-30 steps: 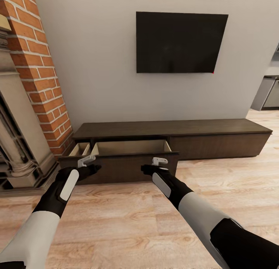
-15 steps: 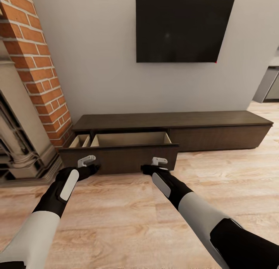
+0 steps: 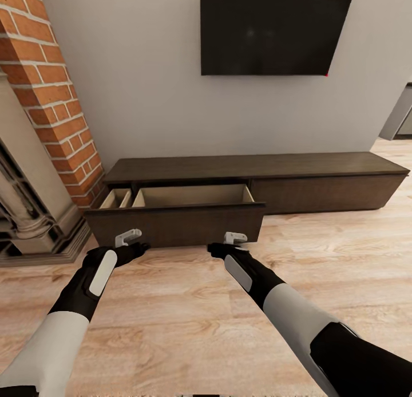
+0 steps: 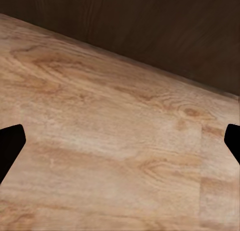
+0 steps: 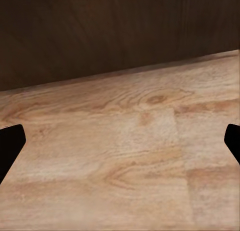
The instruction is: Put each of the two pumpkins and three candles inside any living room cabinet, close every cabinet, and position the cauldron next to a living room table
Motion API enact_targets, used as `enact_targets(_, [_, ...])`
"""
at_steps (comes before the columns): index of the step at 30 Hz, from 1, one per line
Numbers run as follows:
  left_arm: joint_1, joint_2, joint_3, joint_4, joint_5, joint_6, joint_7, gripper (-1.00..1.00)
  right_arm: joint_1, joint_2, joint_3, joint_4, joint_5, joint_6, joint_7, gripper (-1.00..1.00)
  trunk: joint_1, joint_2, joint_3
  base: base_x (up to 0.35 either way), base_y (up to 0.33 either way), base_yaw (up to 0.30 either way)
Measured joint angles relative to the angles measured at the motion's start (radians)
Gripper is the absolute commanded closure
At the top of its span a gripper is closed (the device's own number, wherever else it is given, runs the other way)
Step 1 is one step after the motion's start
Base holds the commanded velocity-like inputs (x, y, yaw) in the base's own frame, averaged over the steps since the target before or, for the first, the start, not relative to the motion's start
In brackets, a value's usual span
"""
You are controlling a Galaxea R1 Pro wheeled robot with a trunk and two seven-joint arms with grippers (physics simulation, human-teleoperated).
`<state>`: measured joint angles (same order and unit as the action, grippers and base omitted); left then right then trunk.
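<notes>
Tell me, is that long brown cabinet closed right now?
No, open. On the cabinet, the left drawer is pulled out, its pale inside showing. What can be seen of it looks empty.

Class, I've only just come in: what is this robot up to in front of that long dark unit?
The robot faces the long, low cabinet under the wall TV. Its drawer at the brick-fireplace end stands pulled out, showing pale insides with nothing visible in them. Both arms reach toward the drawer front: the left claw and the right claw are open and hold nothing, with wood floor beneath them. No pumpkins or candles can be seen.
</notes>
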<state>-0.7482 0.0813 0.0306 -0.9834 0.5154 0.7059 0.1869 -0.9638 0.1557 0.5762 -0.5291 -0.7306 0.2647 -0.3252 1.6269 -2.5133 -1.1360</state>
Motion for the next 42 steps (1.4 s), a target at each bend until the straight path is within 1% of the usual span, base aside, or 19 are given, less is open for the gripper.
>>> enact_targets(20, [0.0,0.001,-0.001,0.0,-0.002,-0.001,-0.001,-1.0,0.0,0.0,0.001,0.0,0.0,0.0,0.001,-1.0,0.009,-0.005,-0.077,0.0,0.0,0.0])
enact_targets(26, [0.0,0.001,-0.002,0.0,-0.008,-0.007,-0.002,-1.0,0.0,-0.001,0.002,0.0,0.001,-0.004,0.006,-1.0,0.012,-0.006,-0.101,0.0,0.0,0.0])
enact_targets(28, [0.0,0.001,-0.003,0.0,-0.01,-0.012,-0.001,-1.0,0.0,-0.002,0.004,0.0,0.004,-0.029,0.008,-1.0,0.013,-0.007,-0.108,0.0,0.0,0.0])
enact_targets(31, [0.0,0.002,-0.003,0.0,-0.012,-0.036,-0.001,-1.0,0.0,-0.005,0.007,0.0,0.011,-0.102,0.009,-1.0,0.014,-0.007,-0.12,0.0,0.0,0.0])
enact_targets(35, [0.004,0.007,-0.005,0.004,-0.013,-0.131,-0.002,-1.0,0.0,-0.01,0.008,0.005,0.025,-0.203,0.019,-1.0,0.016,-0.008,-0.135,0.0,0.0,0.0])
enact_targets(36, [0.005,0.007,-0.007,0.005,-0.014,-0.145,-0.001,-1.0,0.0,-0.011,0.008,0.008,0.034,-0.222,0.028,-1.0,0.016,-0.008,-0.139,0.0,0.0,0.0])
enact_targets(38, [0.008,0.008,-0.018,0.011,-0.016,-0.175,-0.001,-1.0,0.001,-0.012,0.007,0.013,0.067,-0.263,0.061,-1.0,0.017,-0.009,-0.147,0.0,0.0,0.0])
enact_targets(39, [0.01,0.009,-0.03,0.014,-0.018,-0.21,0.0,-1.0,0.002,-0.011,0.006,0.016,0.094,-0.288,0.078,-1.0,0.018,-0.009,-0.151,0.0,0.0,0.0])
enact_targets(42, [0.012,0.01,-0.043,0.015,-0.019,-0.26,0.003,-1.0,0.004,-0.011,0.006,0.017,0.12,-0.307,0.087,-1.0,0.019,-0.01,-0.163,0.0,0.0,0.0])
